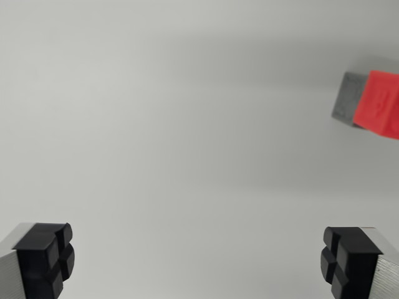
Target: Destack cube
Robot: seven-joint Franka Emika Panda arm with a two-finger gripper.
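Black, notched rubber fingertips (47,258) on brushed grey metal fingers occupy both lower corners of the wrist view. Gripper (199,261) jaws stand spread wide, with nothing held between them. Beyond lies a plain, matte pale grey surface (187,124). At the wrist view's far right edge, a red cube (380,103) sits against a grey cube (349,96), touching, both blurred.

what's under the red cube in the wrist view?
A grey cube sits against the red cube, apparently beneath it in the stack. Only part of the grey shows; the red covers the rest, and the frame edge cuts the red off.
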